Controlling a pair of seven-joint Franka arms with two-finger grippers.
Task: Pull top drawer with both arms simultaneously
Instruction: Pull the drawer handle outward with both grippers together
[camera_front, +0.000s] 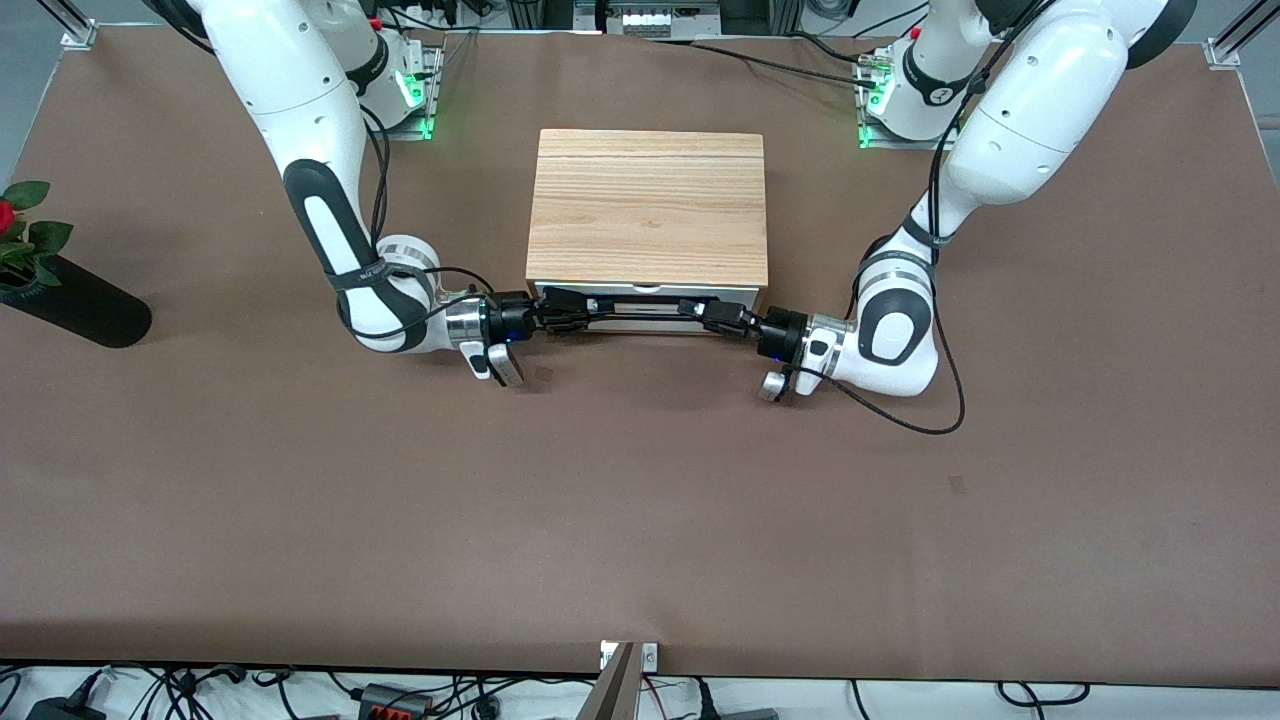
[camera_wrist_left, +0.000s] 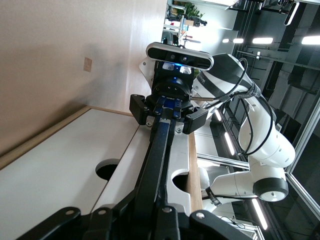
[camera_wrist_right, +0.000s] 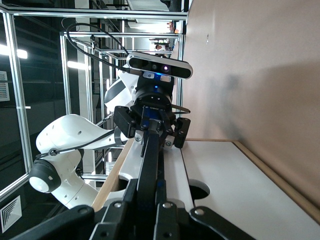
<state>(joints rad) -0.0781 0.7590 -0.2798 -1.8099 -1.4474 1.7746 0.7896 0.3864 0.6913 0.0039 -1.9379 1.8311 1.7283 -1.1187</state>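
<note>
Grippers, left (camera_front: 722, 319) and right (camera_front: 562, 309), were clamped on the handle (camera_front: 640, 316) of the top drawer (camera_front: 648, 292), barely opened; next, an even joint pull.

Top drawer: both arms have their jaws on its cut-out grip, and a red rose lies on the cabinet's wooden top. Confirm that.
Not quite. The front view shows the cabinet's wooden top bare; the red rose is at the table edge toward the right arm's end. The left gripper and right gripper are indeed at the cut-out grip of the top drawer.
</note>
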